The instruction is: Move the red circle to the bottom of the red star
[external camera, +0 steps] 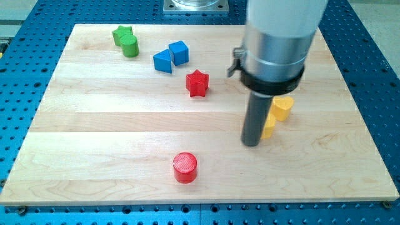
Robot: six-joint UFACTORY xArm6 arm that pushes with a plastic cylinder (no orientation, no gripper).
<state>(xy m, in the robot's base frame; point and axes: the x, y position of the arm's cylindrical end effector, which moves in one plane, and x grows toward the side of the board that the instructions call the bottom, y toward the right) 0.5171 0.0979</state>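
The red circle [185, 167] lies near the view's bottom, a little left of centre. The red star [197, 83] sits well above it, near the middle of the board. My tip [251, 144] rests on the board to the right of both, up and right of the red circle and down and right of the red star, touching neither. It stands right next to a yellow block.
Two yellow blocks [282, 107] [269, 127] sit just right of the rod, partly hidden by it. Two blue blocks [171, 57] sit up and left of the red star. A green star [121, 32] and a green circle [130, 46] are at the top left.
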